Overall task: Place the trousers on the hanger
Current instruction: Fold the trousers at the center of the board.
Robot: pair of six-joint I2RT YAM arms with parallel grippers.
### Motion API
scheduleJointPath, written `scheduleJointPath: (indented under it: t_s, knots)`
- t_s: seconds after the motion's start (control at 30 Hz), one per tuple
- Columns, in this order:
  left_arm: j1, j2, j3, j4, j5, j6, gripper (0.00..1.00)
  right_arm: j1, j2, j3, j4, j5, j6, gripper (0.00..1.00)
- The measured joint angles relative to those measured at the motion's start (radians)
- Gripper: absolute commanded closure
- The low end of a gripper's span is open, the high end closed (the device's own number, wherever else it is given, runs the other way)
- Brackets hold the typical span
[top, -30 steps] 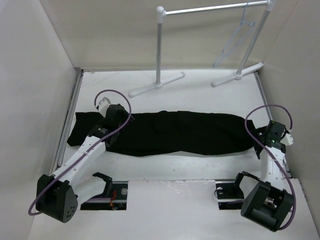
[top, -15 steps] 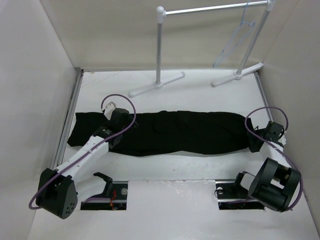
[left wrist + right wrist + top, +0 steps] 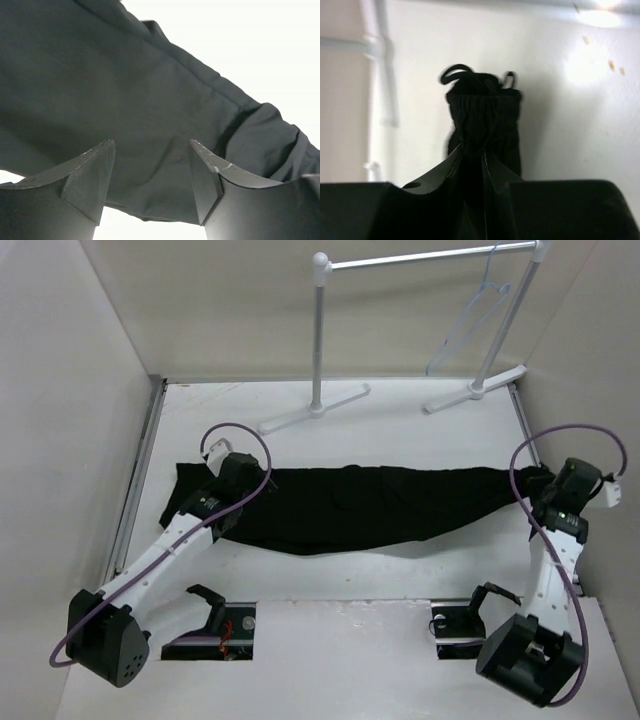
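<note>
A white bench (image 3: 400, 580) boxed in by pale walls (image 3: 80, 390) fills the overhead view. At 12 o'clock, along the far edge, we see a white tube rack (image 3: 318, 340). The thin pale hanger (image 3: 470, 325) hangs by its hook from the rail near the rack's right post, at about 1 o'clock, well apart from everything lying on the bench.

The black trousers (image 3: 380, 505) stretch across the middle of the bench from 9 o'clock to 3 o'clock as 1 long dark band. They lie mostly flat, with the near edge sagging toward 6 o'clock around the middle.

The left hand (image 3: 150, 144) hovers over the 9 o'clock end of the cloth. In its own camera we see its 2 fingers (image 3: 85, 175) standing apart, with smooth cloth showing in the gap beyond them and nothing pinched.

The right hand (image 3: 471, 150) is at the 3 o'clock end, its fingers closed tight on a bunched, gathered end of the trousers. A ribbed band and a small cord loop (image 3: 454, 72) stick out past the fingertips. From overhead, that end tapers to a point at the right hand, close to the right wall.
</note>
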Motion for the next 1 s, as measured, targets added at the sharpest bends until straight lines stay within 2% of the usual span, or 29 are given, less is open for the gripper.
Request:
scheduleJointPath:
  t_s: [0.23, 0.33, 0.43, 0.53, 0.73, 0.83, 1.0]
  knots:
    - [-0.155, 0.031, 0.249, -0.096, -0.057, 0.003, 0.42, 0.023, -0.059, 0.306, -0.097, 0.072, -0.089, 0.77]
    - [-0.234, 0.041, 0.336, -0.130, -0.089, 0.003, 0.42, 0.095, -0.052, 0.379, -0.114, 0.083, -0.130, 0.77]
    - [-0.254, 0.040, 0.379, -0.177, -0.113, 0.004, 0.41, 0.218, -0.049, 0.419, -0.142, 0.093, -0.162, 0.77]
    - [-0.207, 0.019, 0.386, -0.230, -0.124, 0.012, 0.40, 0.396, -0.042, 0.454, -0.180, 0.124, -0.169, 0.76]
    - [-0.008, -0.134, 0.354, -0.299, -0.130, 0.043, 0.38, 0.897, 0.085, 0.624, -0.243, 0.298, -0.155, 0.75]
    - [0.097, -0.226, 0.309, -0.310, -0.119, 0.053, 0.38, 1.105, 0.212, 0.741, -0.250, 0.381, -0.134, 0.75]
    - [0.245, -0.302, 0.222, -0.312, -0.084, 0.061, 0.37, 1.339, 0.515, 0.981, -0.231, 0.456, -0.114, 0.74]
